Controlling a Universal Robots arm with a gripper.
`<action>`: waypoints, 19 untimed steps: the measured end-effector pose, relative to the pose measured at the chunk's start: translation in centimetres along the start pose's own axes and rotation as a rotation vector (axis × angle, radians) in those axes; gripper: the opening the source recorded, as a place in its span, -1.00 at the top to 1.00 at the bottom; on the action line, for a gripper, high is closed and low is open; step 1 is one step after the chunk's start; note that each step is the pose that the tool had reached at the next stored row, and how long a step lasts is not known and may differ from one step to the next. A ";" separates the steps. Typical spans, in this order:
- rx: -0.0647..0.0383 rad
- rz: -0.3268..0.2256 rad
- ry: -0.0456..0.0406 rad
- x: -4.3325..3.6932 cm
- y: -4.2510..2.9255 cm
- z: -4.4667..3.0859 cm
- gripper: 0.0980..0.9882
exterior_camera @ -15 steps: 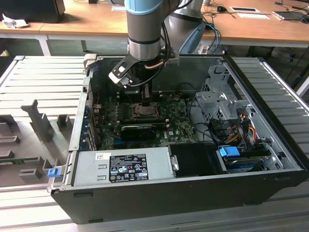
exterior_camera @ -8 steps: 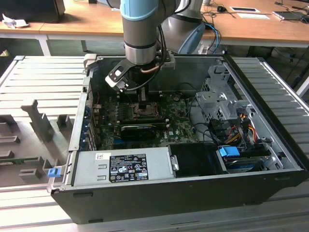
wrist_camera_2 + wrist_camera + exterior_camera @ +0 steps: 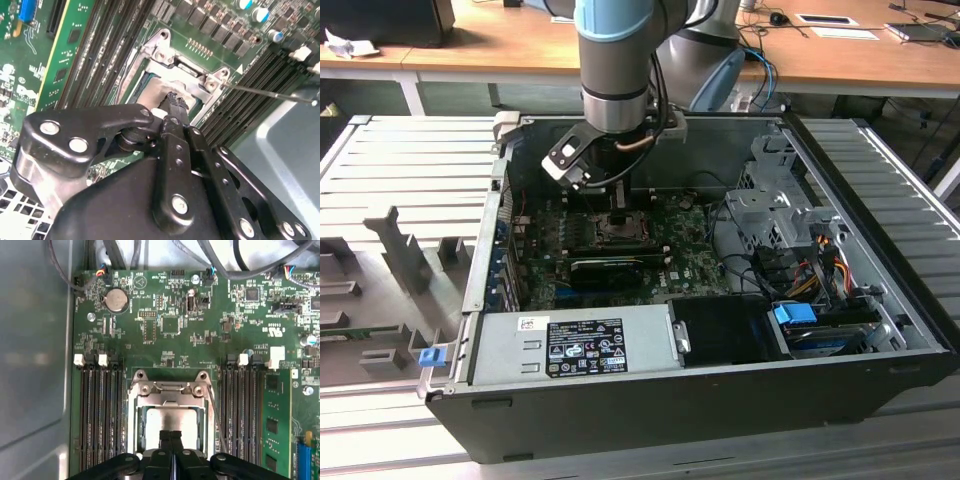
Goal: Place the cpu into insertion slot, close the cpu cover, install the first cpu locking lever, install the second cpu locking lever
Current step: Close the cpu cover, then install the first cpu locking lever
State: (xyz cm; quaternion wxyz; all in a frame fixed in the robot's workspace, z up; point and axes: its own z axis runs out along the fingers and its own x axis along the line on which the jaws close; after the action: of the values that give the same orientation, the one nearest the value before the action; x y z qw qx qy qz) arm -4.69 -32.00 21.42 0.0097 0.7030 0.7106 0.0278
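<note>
The cpu (image 3: 170, 417) lies in the insertion slot (image 3: 141, 426) — cpu cover (image 3: 172, 399) over it.

Arm (image 3: 615, 50): round section, with a pale blue housing over a silver-grey sleeve that ends in a black collar. Black cable (image 3: 661, 90): runs along the sleeve at 3 o'clock as the exterior view shows it. Camera block (image 3: 570, 160): black body with a pale face, mounted at 8 o'clock below the collar. Gripper (image 3: 172, 97): matte black, with a bare silver metal link at the left in the second wrist view. Link bars (image 3: 100, 125): flat, round-ended and overlapping. Pivot pins (image 3: 78, 145): bright silver round heads set at the bar ends. Fingers (image 3: 165, 440): narrow black blades, with ribbed tips in the second wrist view.
</note>
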 end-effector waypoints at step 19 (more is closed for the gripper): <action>0.000 0.000 0.0000 0.02 0.50 -0.79 0.98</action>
State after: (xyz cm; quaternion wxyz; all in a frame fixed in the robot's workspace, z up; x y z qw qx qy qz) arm -4.23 -32.00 22.23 0.0096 0.7030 0.7106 0.0278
